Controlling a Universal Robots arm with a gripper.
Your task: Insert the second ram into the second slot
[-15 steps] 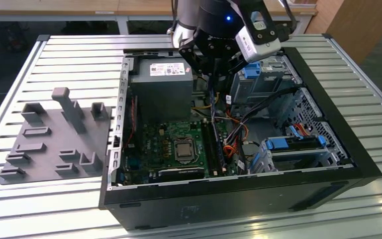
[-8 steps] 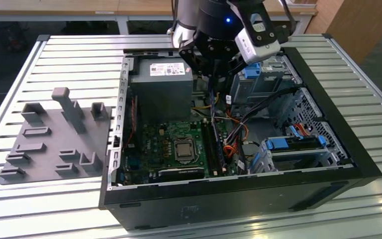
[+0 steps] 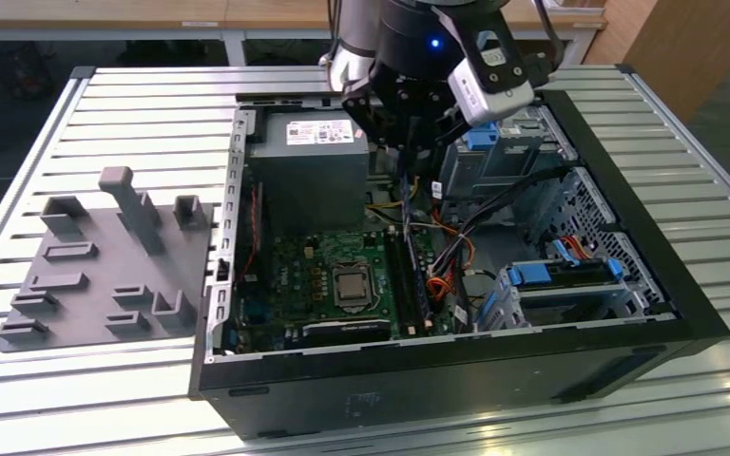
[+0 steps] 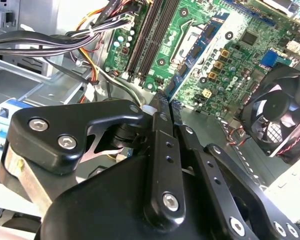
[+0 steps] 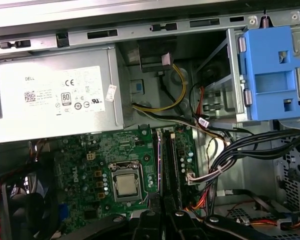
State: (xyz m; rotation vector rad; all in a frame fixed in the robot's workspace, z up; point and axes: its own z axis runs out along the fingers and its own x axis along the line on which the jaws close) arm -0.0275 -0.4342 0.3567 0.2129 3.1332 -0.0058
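My gripper (image 3: pixel 403 144) hangs over the open computer case (image 3: pixel 593 375), above the far end of the motherboard. In the second wrist view its two black fingers nearly meet at the tips, so the gripper (image 4: pixel 161 100) is almost shut, and I see a thin ram stick between them. The memory slots (image 3: pixel 406 275) run as dark parallel strips beside the processor socket (image 3: pixel 350 285). They lie beyond the fingertips in both wrist views (image 4: pixel 150 35) (image 5: pixel 165 160). The second ram is in view, held at the fingertips; whether a strip sits in the slots I cannot tell.
A grey power supply (image 3: pixel 308 171) stands close beside the gripper. Bundled cables (image 5: pixel 230 150) cross next to the slots. Blue drive-bay latches (image 5: pixel 270 75) and a case fan (image 4: pixel 280 115) flank the board. A grey holder fixture (image 3: pixel 99 266) lies outside the case on the exterior view's left.
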